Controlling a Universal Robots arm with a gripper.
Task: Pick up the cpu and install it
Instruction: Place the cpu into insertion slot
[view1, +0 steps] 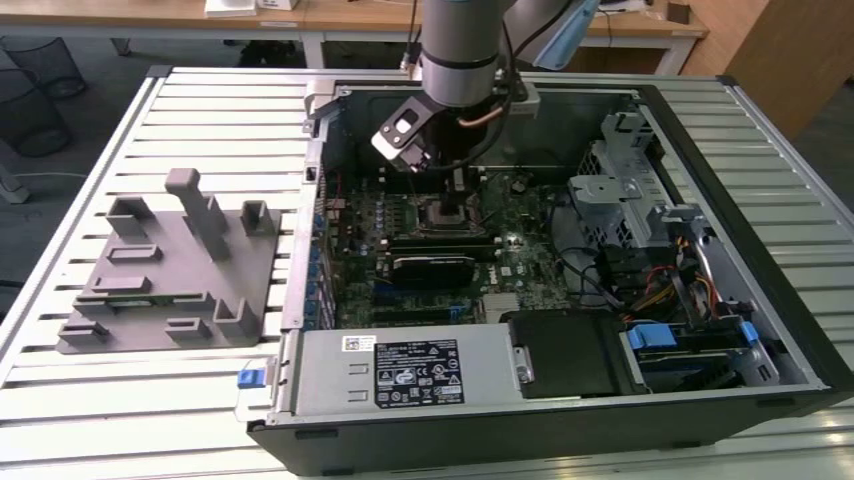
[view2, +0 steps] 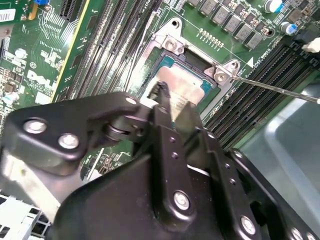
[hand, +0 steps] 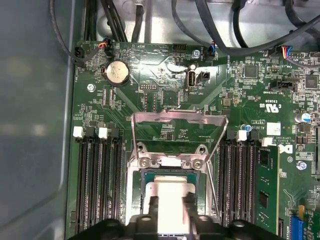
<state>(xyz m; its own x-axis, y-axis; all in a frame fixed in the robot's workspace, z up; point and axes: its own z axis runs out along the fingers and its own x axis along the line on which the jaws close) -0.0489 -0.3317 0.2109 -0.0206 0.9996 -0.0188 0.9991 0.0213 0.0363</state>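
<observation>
Down inside the open computer case (view1: 781, 330) on the slatted counter (view1: 80, 400), the arm (view1: 461, 50) is planted right over the middle of the green motherboard (hand: 165, 95). And look at the first wrist view: the end effector (hand: 171, 206) sits at the socket (hand: 134, 200), its two dark fingers (hand: 153, 206) still closing over the cpu (hand: 170, 192). That pale silvery chip lies square within the socket opening, teal edges showing around it. In the second wrist view one fingertip (view2: 160, 92) overlaps the chip's edge. The metal load frame (hand: 177, 117) stands tilted up, open, just beyond the chip. Memory slots (hand: 92, 185) run along both sides. Over on the exterior view's left, well apart from the case, the grey plastic fixture (view1: 160, 270) rests on the counter.
</observation>
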